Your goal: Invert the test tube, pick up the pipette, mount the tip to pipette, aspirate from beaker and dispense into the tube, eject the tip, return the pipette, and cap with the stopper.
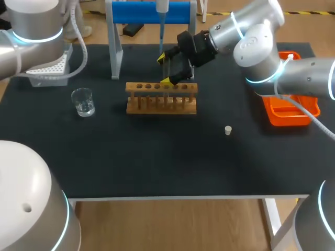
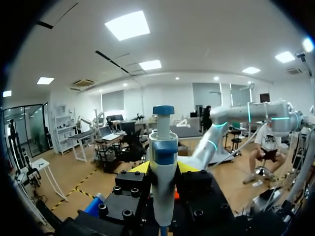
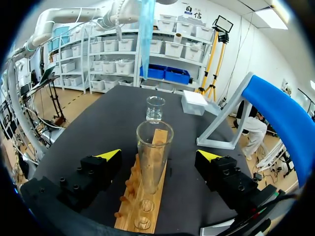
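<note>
A laboratory bench: wooden test-tube rack (image 1: 161, 98), glass beaker (image 1: 83, 101) and pipette (image 1: 162, 6) at a black table (image 1: 157, 157).

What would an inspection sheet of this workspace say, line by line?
Surface: black table, no spill seen.
Job's things: test tube upright, mouth up, in wooden rack; beaker and tip box left of it; stopper lying loose; pipette at blue stand.
Clutter: orange tray at right edge.
Hands: right hand open around the tube; left hand right at the pipette, grasp unclear.
Cables: white cable loops off left arm.
Surroundings: shelves with bins, desks, a person seated nearby.
</note>
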